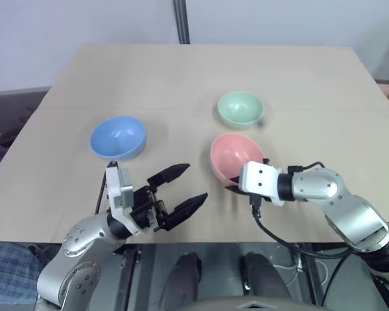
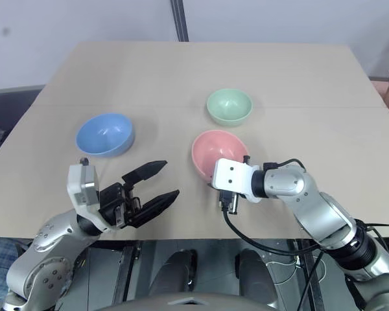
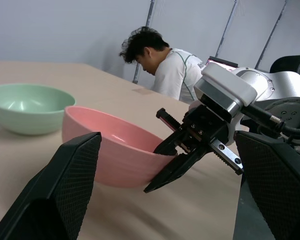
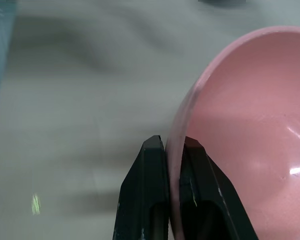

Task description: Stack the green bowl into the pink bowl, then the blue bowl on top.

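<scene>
Green bowl (image 1: pixel 240 108) just behind pink bowl (image 1: pixel 235 155), blue bowl (image 1: pixel 118 137) apart

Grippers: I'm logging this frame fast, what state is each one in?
Left gripper: open, holding nothing.
Right gripper: shut on the pink bowl, pinching its rim.

The small round salmon-pink matte plastic bowl (image 1: pixel 232 155) sits tilted, rim raised on one side. Just behind it stands the upright pale mint-green plastic bowl (image 1: pixel 240 108); the sky-blue plastic bowl (image 1: pixel 118 137) rests well apart to its left.
</scene>
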Controlling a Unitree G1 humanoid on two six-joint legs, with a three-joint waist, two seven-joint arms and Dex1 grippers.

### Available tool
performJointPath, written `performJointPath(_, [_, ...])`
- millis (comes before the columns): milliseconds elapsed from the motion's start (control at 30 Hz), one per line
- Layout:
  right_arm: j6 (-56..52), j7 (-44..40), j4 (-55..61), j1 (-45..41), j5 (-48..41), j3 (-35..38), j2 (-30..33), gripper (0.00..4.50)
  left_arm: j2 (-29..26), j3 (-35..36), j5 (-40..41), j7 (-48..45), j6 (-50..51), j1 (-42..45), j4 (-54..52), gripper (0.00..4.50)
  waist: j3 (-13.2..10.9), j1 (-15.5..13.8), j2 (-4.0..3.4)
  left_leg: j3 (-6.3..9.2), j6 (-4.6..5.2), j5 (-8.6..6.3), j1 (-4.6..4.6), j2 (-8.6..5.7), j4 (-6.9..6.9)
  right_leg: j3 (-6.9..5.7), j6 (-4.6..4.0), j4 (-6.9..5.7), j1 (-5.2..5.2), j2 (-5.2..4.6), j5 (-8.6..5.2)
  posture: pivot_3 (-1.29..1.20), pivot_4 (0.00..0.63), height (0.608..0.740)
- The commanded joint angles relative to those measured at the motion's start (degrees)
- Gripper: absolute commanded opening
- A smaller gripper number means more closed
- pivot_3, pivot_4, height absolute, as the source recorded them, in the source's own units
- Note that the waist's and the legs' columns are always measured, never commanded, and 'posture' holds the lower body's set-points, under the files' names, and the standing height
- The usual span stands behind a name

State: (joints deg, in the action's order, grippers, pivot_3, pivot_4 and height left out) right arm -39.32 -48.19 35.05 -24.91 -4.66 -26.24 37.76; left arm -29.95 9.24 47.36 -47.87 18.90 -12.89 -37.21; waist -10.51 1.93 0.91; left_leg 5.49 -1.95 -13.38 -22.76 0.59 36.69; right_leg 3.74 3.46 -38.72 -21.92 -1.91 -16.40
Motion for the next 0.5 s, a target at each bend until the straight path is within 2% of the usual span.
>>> performJointPath(33, [-0.68,0.58,0.67,-0.95,0.81,0.33,-0.10,0.06,-0.25,1.52,-0.17,-1.50,-2.18,-0.89,-0.37,4.50,0.00,-0.06,0.00,0.00,0.00,0.00,-0.01,-0.02,0.01,0.00,0.00,0.01,0.00,-0.02,0.00,0.00,0.150,0.740])
performJointPath(133, [-0.91,0.61,0.53,-0.91,0.93,0.42,-0.12,0.06,-0.18,1.75,-0.25,-1.86,-2.68,-1.45,-0.19,4.50,0.00,0.04,0.00,0.00,0.00,0.00,0.00,0.00,0.00,0.00,0.00,0.01,0.00,-0.01,0.00,0.00,0.150,0.740])
performJointPath(167, [-1.12,0.67,0.47,-0.89,0.94,0.50,-0.15,0.74,-0.13,1.75,-0.34,-1.92,-2.78,-1.52,-0.13,4.50,0.00,0.07,0.00,0.01,0.00,0.00,0.01,0.01,-0.01,-0.01,0.00,0.00,0.00,0.01,0.00,0.00,0.150,0.740])
performJointPath(233, [-1.57,0.87,0.36,-0.88,1.12,0.54,-0.20,1.41,-0.08,1.65,-0.53,-1.98,-3.00,-1.63,-0.03,4.50,0.00,0.09,0.00,0.02,0.00,0.00,0.02,0.01,-0.01,-0.02,0.00,-0.01,0.00,0.01,0.00,0.00,0.150,0.740])
performJointPath(267, [-1.85,1.10,0.25,-0.90,1.36,0.52,-0.21,1.92,-0.07,1.58,-0.60,-1.97,-3.08,-1.65,-0.01,4.50,0.00,0.09,0.00,0.02,0.00,0.00,0.02,0.01,0.00,-0.02,0.00,-0.01,0.00,0.01,0.00,0.00,0.150,0.740])
performJointPath(300, [-2.09,1.31,0.12,-0.97,1.61,0.51,-0.19,2.18,-0.10,1.61,-0.59,-2.00,-3.11,-1.69,-0.02,4.50,0.00,0.10,0.00,0.01,0.00,0.00,0.02,0.01,0.00,-0.02,0.00,-0.01,0.00,0.01,0.00,0.00,0.150,0.740])
performJointPath(333, [-2.59,1.28,0.03,-1.00,1.50,0.65,-0.14,2.71,-0.12,1.65,-0.55,-1.98,-3.08,-1.70,-0.06,4.50,0.00,0.11,0.00,0.01,0.00,0.00,0.02,0.01,0.00,-0.02,0.00,0.00,0.00,0.01,0.00,0.00,0.150,0.740])
performJointPath(400, [-3.47,1.12,0.04,-0.96,0.97,1.21,-0.05,2.71,-0.16,1.71,-0.49,-1.97,-3.01,-1.77,-0.16,4.50,0.00,0.11,0.00,0.01,0.00,0.00,0.02,0.01,0.00,-0.02,0.00,0.00,0.00,0.01,0.00,0.00,0.150,0.740])
performJointPath(500, [-7.21,0.12,0.74,-0.28,-4.37,7.22,-0.54,2.71,-0.16,1.84,-0.53,-1.96,-3.02,-1.90,-0.27,4.50,0.00,0.11,0.00,0.01,0.00,0.00,0.01,0.01,-0.01,-0.02,0.00,0.00,0.00,0.01,0.00,0.00,0.150,0.740])
